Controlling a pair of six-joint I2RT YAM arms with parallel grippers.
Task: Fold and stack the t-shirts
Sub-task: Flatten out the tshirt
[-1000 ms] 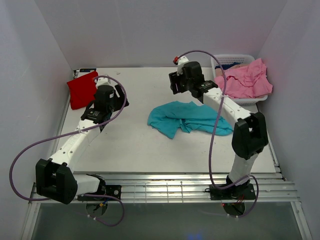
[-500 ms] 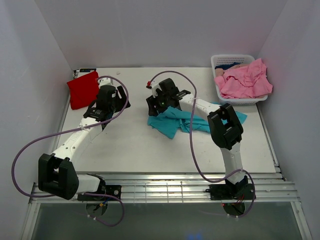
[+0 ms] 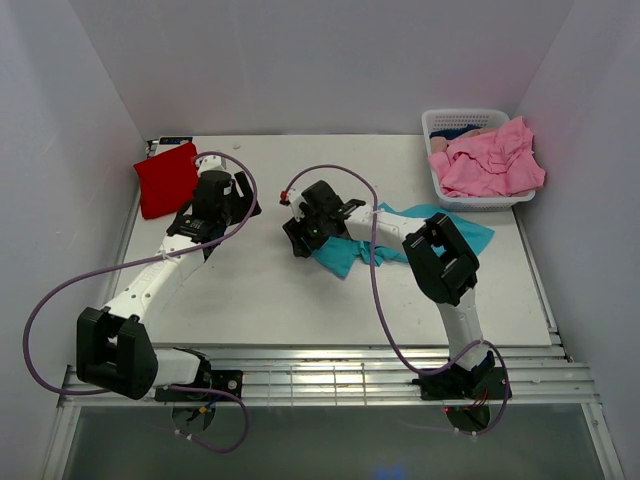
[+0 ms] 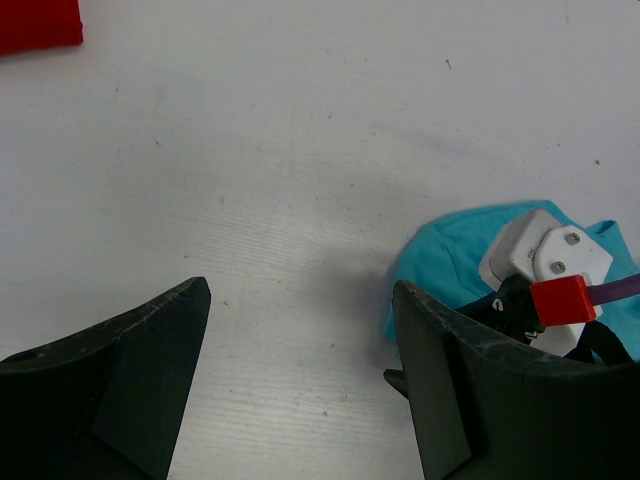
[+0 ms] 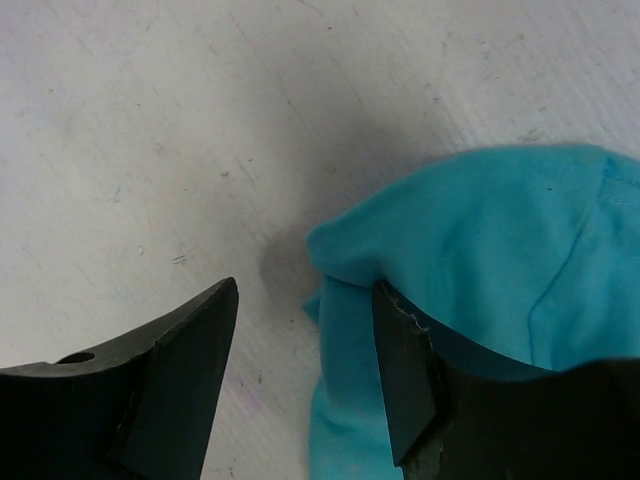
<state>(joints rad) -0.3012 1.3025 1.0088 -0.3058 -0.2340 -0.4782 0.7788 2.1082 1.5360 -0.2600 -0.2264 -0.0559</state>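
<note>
A crumpled teal t-shirt (image 3: 440, 225) lies mid-table, its left end under my right gripper (image 3: 298, 240). In the right wrist view the right gripper (image 5: 305, 295) stands open, low over the teal t-shirt's (image 5: 480, 240) left edge, with a fold of cloth lying between its jaws. A folded red t-shirt (image 3: 165, 178) lies at the back left; its corner (image 4: 38, 24) shows in the left wrist view. My left gripper (image 3: 222, 205) hovers open between the two shirts, and the left gripper (image 4: 300, 300) has bare table between its jaws. Pink t-shirts (image 3: 487, 160) are heaped on the basket.
A white slotted basket (image 3: 440, 122) stands at the back right corner, with dark cloth inside under the pink heap. White walls close in the table on three sides. The right wrist's white housing and red cable plug (image 4: 560, 298) show in the left wrist view.
My right arm has swung from the basket side leftward and down onto the teal t-shirt's left end, staying open. The left arm has barely moved.
</note>
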